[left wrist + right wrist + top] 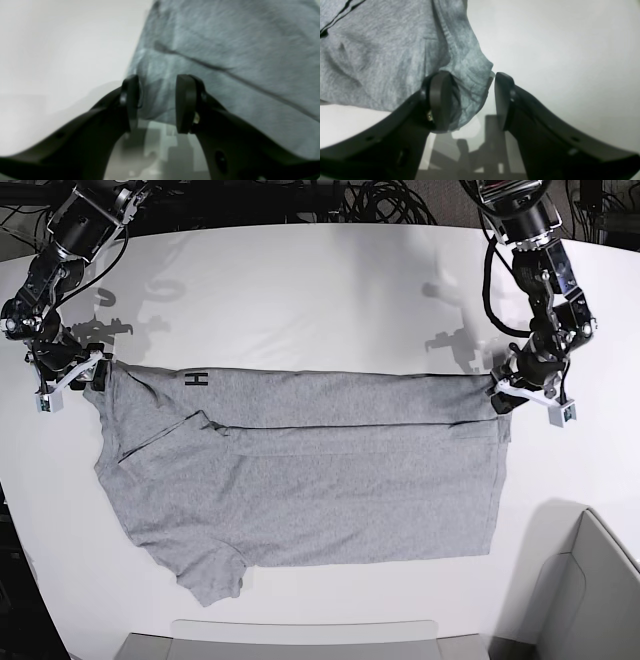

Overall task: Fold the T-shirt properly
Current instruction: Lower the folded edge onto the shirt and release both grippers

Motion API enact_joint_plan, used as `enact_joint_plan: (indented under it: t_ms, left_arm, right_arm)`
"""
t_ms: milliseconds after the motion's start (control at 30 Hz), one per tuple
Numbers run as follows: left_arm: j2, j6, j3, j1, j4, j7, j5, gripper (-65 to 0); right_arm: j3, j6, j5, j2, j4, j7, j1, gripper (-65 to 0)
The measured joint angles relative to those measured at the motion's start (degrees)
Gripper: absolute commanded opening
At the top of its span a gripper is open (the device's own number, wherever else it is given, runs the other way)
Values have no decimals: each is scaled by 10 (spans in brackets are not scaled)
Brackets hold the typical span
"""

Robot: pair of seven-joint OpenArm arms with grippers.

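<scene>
The heather-grey T-shirt point(320, 480) lies flat across the white table point(320, 290), its far part folded over toward the near side. A bit of black lettering point(197, 379) shows at the fold's edge. My left gripper point(505, 390) is at the fold's right corner. In the left wrist view the left gripper point(157, 102) is open, with the shirt corner point(237, 50) lying between the jaws. My right gripper point(90, 375) is at the fold's left corner. In the right wrist view the right gripper point(472, 100) is open, and the cloth point(382, 50) rests against one finger point(440, 100).
A grey bin point(590, 580) stands at the near right corner. A grey tray edge point(300, 640) runs along the near side. Cables point(380, 200) lie beyond the table's far edge.
</scene>
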Motion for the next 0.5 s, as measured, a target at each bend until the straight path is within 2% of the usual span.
enact_joint_plan:
  t_ms: [267,500]
  left_arm:
    - [-12,0,0,-2,-59,-8,-9,-391]
    - [-39,-15,0,-13,-146,-90,-33,-391]
  right_arm:
    - [0,1,-2,0,2,0,-2,-370]
    - [0,1,0,0,2,0,-3,-370]
